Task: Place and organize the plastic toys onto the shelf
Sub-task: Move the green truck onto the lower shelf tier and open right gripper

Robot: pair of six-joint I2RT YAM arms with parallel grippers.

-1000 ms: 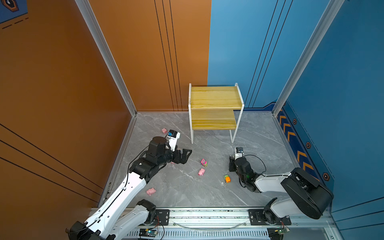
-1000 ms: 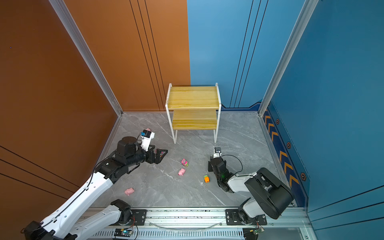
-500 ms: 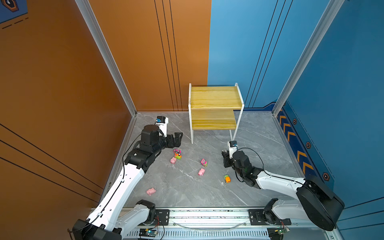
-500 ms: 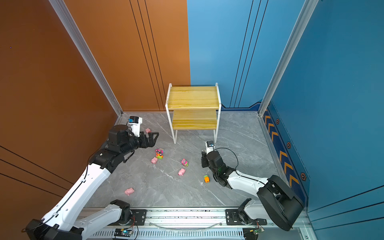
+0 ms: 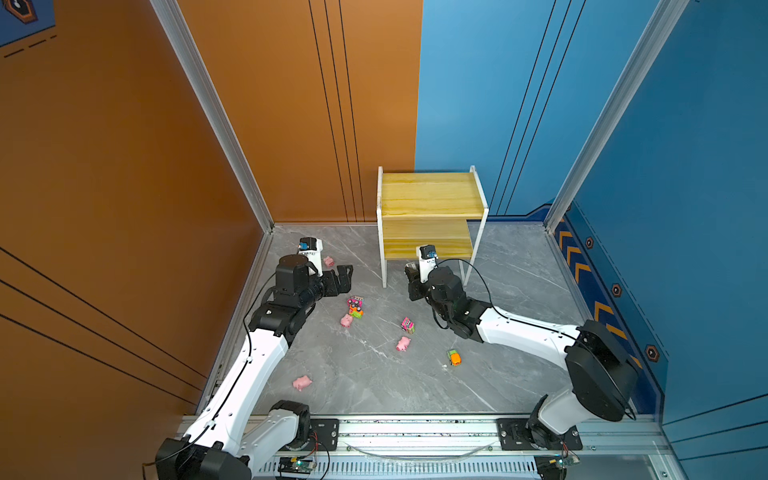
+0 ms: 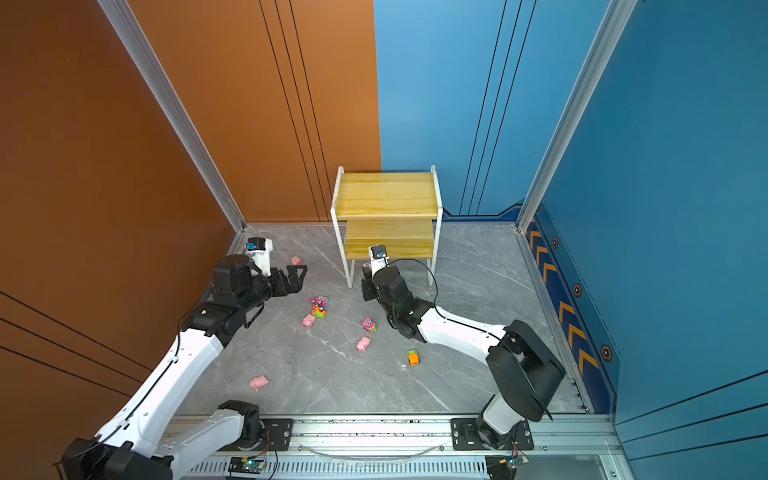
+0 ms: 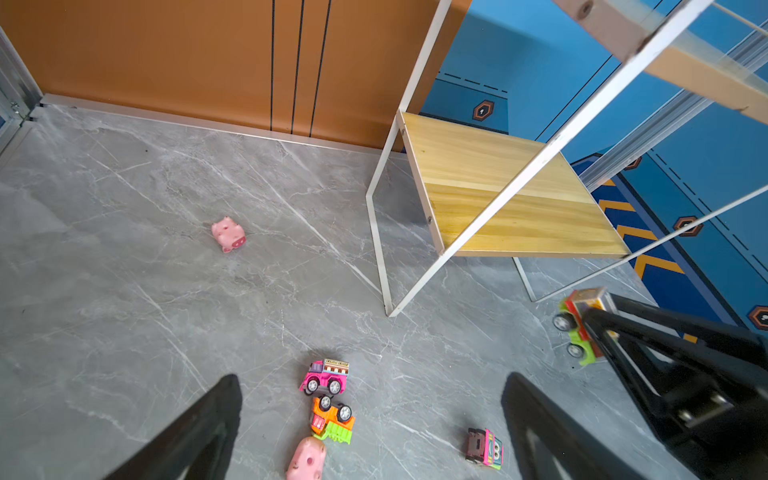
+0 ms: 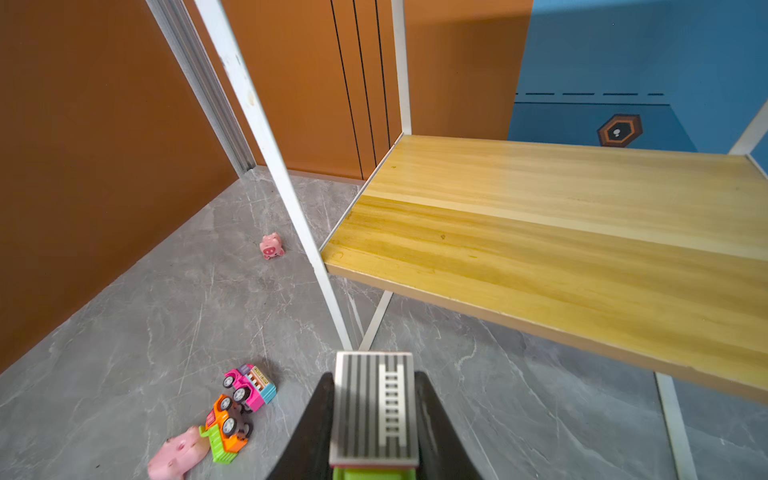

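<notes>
Between right gripper (image 8: 374,432) jaws: boxy ridged-roof truck (image 8: 375,409).

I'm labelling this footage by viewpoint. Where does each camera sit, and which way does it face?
Both top views: high at the front, looking down at the shelf; both arms show.
Left wrist: on the left arm, facing floor and shelf; open left gripper shows.
Right wrist: faces the lower board; right gripper holds a truck.
Shared: pink truck.

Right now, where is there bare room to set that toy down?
Both shelf boards are bare: the lower board and the upper board. The floor between the arms is crowded: pink truck, orange truck, pig.
</notes>
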